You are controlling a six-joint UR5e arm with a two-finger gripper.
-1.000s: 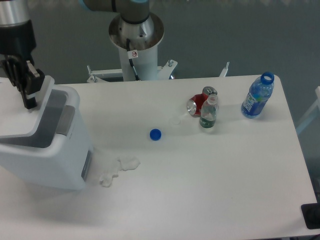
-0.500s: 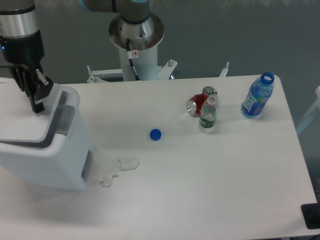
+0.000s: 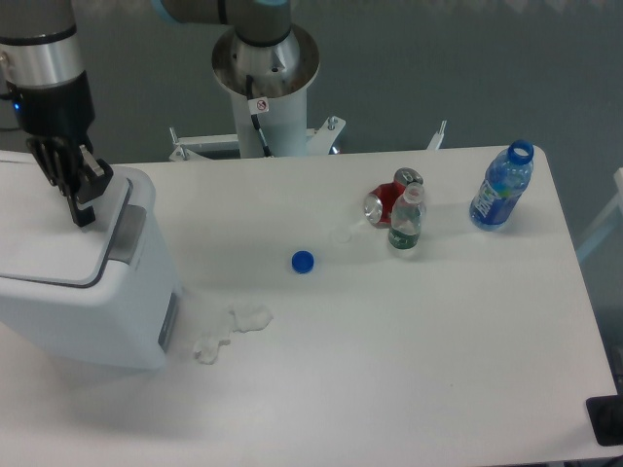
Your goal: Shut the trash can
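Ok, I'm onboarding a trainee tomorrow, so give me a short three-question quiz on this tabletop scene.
1. True or false: the blue bottle at the table's far right corner has its cap on.
2. Which lies nearest the trash can? A) red can B) crumpled white tissue C) blue cap
3. Fill in: the gripper is above the trash can's ____.

Key: 1. false, its neck is open. 2. B. 3. lid.
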